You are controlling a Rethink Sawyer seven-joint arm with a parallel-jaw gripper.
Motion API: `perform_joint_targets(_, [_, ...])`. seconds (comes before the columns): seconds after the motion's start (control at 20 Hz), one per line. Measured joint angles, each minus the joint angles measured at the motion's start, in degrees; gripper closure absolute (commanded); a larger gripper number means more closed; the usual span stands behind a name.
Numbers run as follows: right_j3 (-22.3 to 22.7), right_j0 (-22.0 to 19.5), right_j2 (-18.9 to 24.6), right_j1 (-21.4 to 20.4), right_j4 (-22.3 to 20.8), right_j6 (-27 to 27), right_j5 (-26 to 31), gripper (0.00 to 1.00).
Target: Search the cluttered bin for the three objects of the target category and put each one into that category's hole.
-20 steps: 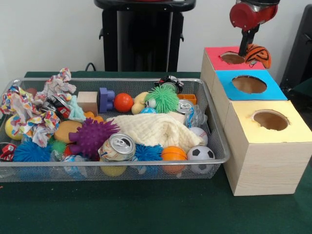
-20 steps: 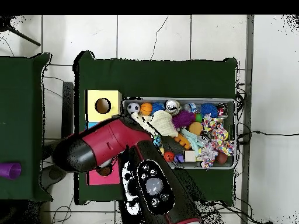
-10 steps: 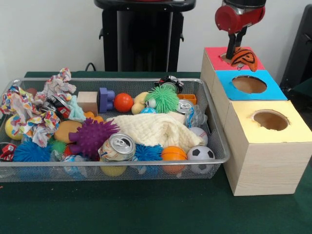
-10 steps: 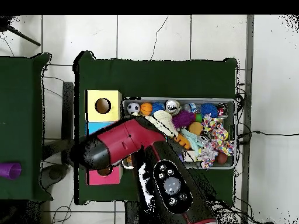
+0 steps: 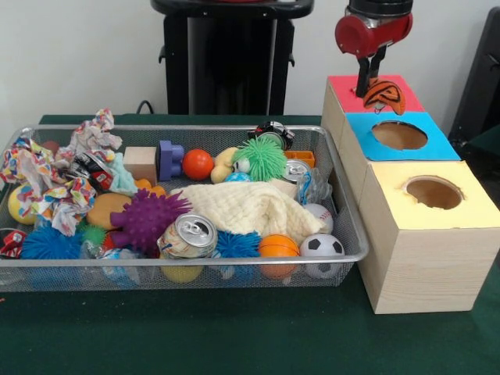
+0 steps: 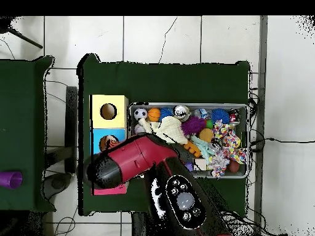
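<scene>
My gripper point(image 5: 366, 84) hangs over the blue-topped box point(image 5: 342, 84) at the far right, shut on an orange toy with black stripes point(image 5: 385, 94). The toy sits just right of the dark fingers point(image 5: 363, 76), low over the blue box's hole, which it partly hides from above. The wire bin point(image 5: 348, 234) on the left holds several balls, spiky balls, cans, a cream cloth point(image 5: 242, 207) and crumpled patterned paper. In the overhead view the red arm point(image 6: 132, 161) covers the gripper and most of the red box.
A blue-topped box point(image 5: 437, 144) and a yellow-topped box point(image 5: 469, 207), each with a round hole, stand in a row in front of the red one. They show as the yellow box point(image 6: 97, 101) and blue box point(image 6: 97, 138) beside the bin point(image 6: 184, 104).
The gripper has carried the striped toy leftward, from the red box's right edge to above the blue box. Nothing in the bin has shifted.
</scene>
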Motion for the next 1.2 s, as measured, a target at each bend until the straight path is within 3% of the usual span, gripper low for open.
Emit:
perform_joint_targets(0.35, [6.4,1.5,-0.6,-1.5,-0.1,0.0,-5.7,1.00])
perform_joint_targets(0.8, [11.7,2.9,-1.1,-2.8,-0.1,0.0,-9.0,1.00])
perform_joint_targets(1.2, [12.1,3.9,-3.0,-0.8,-0.1,0.0,-10.8,1.00])
